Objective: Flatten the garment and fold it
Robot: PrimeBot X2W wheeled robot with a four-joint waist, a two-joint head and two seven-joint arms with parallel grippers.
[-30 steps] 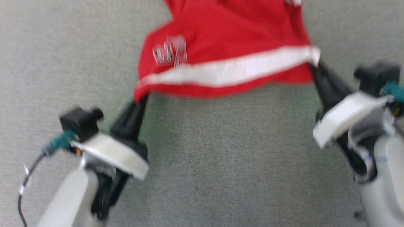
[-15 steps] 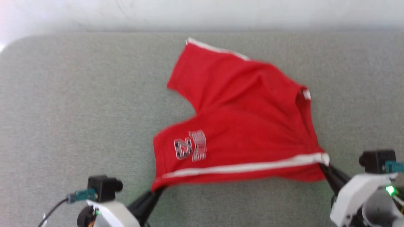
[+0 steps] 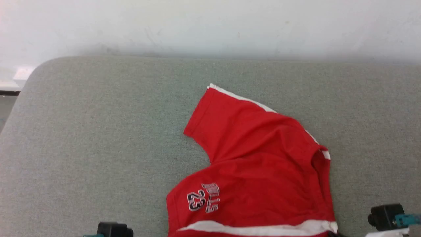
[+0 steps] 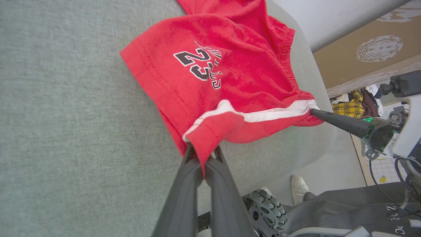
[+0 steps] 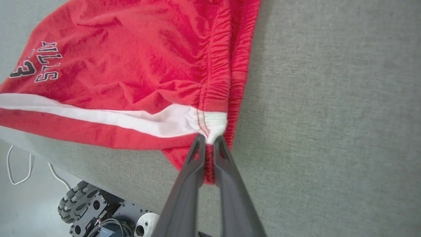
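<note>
The garment (image 3: pixel 260 171) is a pair of bright red shorts with a white side band and a "23" print. It lies mostly spread out on the grey padded surface (image 3: pixel 98 131), with its near edge held up at the bottom of the head view. My left gripper (image 4: pixel 201 161) is shut on the hem corner of the garment (image 4: pixel 213 65), near the surface's front edge. My right gripper (image 5: pixel 209 142) is shut on the white end of the gathered waistband of the garment (image 5: pixel 131 65). In the left wrist view the right gripper (image 4: pixel 314 111) pinches the far end of the white band, which is stretched between the two grips.
A pale wall (image 3: pixel 197 26) rises behind the padded surface, whose rounded left corner (image 3: pixel 36 70) shows. Below the front edge are my wheeled base (image 5: pixel 79 204), a white cable (image 5: pixel 19 164) on the floor, a person's shoe (image 4: pixel 298 189) and a cardboard box (image 4: pixel 361 52).
The head camera has tilted upward, so the garment and both arms slid down the picture and the wall came into view. Both grippers stay shut on the garment's near corners.
</note>
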